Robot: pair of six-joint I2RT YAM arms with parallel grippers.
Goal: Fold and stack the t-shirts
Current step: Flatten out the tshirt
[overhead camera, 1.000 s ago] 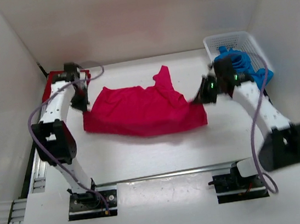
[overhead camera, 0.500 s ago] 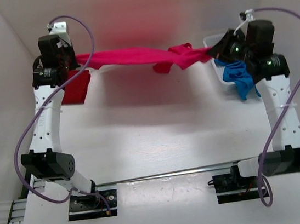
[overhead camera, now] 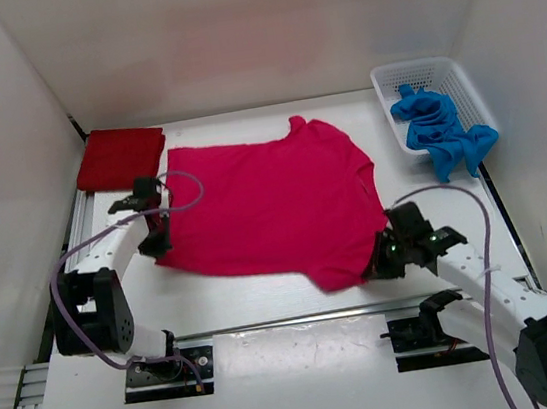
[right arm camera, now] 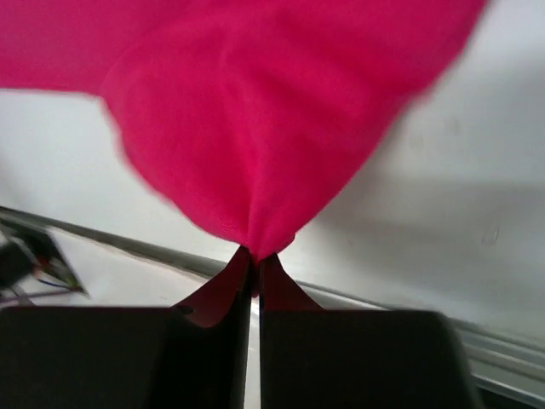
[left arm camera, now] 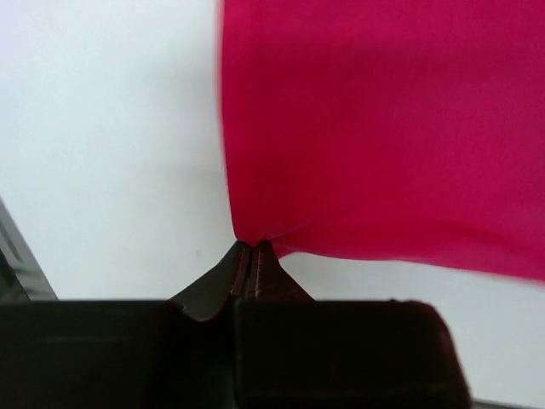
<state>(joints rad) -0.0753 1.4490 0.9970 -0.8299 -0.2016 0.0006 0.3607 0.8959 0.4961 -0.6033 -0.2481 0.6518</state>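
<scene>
My left claw [left arm camera: 249, 249] and my right claw [right arm camera: 255, 258] are each closed tight on one lower corner of the magenta-pink t-shirt [overhead camera: 268, 200], I think to keep it stretched flat in the centre of the top view, ready for folding.

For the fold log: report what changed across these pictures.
The left hand and right hand lifted the magenta-pink cloth t-shirt taut, then drew it nearward; it now lies spread flat, corners still pinched. The folded dark red t-shirt and bright blue t-shirt in the white mesh basket stayed put.
</scene>
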